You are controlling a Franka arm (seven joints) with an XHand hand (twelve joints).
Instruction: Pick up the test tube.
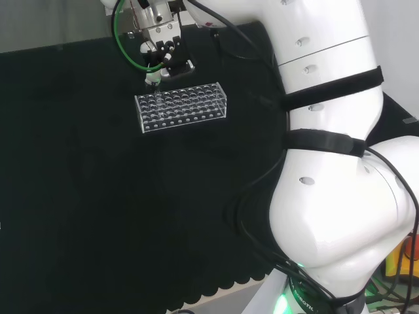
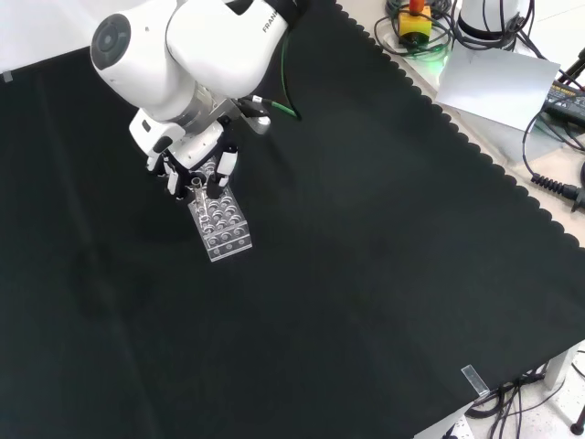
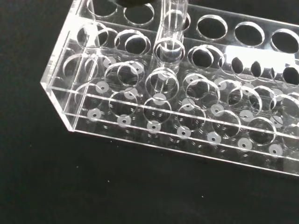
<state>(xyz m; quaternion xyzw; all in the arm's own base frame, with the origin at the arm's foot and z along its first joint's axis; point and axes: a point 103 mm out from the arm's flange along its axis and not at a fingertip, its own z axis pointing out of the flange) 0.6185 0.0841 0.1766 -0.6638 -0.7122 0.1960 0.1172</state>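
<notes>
Clear test tube (image 3: 172, 28) pinched by hand (image 2: 196, 165) at rack (image 1: 183, 108) end, open cloth (image 2: 366, 274) all round.

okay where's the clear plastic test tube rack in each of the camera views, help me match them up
Head view: the clear plastic test tube rack lies upper centre-left on the black cloth, just below the black and white hand.
Front view: the rack sits upper left, under the hand.
Wrist view: the rack is close up, a clear glass test tube standing in one hole.
Shared landmark: the hand at the rack's end.
</notes>
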